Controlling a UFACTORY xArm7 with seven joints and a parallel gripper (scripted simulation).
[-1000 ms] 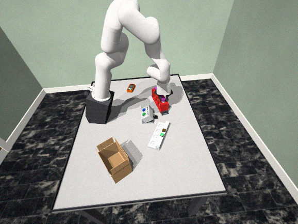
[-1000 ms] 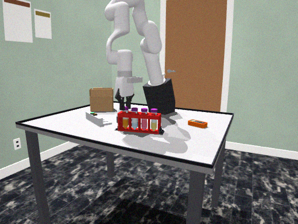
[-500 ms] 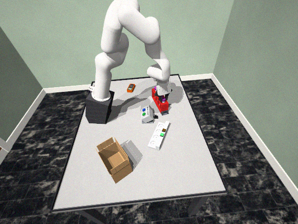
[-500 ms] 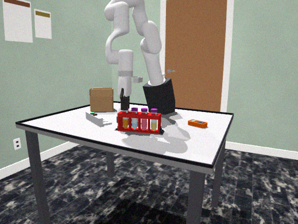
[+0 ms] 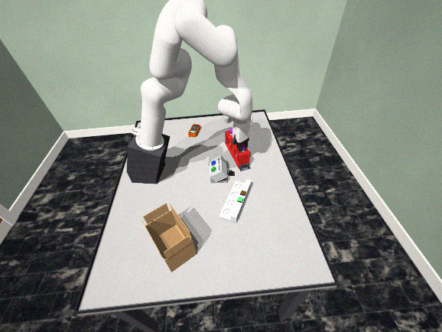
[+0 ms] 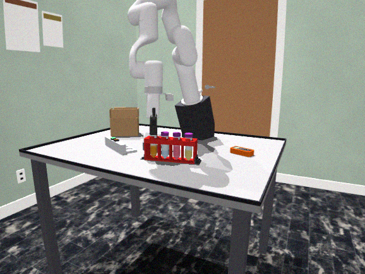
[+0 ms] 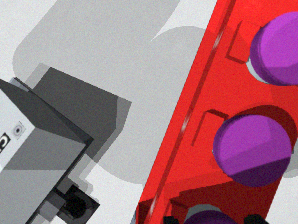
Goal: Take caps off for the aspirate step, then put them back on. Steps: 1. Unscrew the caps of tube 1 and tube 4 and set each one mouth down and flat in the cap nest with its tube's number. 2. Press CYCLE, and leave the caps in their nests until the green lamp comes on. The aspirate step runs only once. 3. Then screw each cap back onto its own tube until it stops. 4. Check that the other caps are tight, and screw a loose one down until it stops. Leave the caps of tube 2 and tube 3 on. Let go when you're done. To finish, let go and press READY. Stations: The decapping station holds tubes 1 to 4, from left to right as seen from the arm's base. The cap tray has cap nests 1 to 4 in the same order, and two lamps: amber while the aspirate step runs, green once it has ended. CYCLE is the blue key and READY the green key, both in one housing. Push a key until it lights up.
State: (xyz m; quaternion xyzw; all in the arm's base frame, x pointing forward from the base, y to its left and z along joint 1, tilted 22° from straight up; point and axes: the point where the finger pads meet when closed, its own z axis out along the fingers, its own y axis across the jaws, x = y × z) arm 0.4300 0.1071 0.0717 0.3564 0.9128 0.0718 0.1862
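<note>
Pale green walls, white desk [image 6: 246, 177]. Near the edge opposite the arm's base: red decapping station [image 6: 170, 139], with the pincer [image 6: 153, 126] clamped on the cap [image 7: 210, 218] of tube 4, at the station's end. Green lamp [image 5: 240, 199] lit on the cap tray [image 5: 229, 215], nests apparently bare. Probably at re-screwing now — still left: checking the other caps, releasing, pressing READY.

The key housing [image 5: 217, 170] sits between decapping station [image 5: 238, 152] and cardboard box [image 5: 170, 236].
</note>
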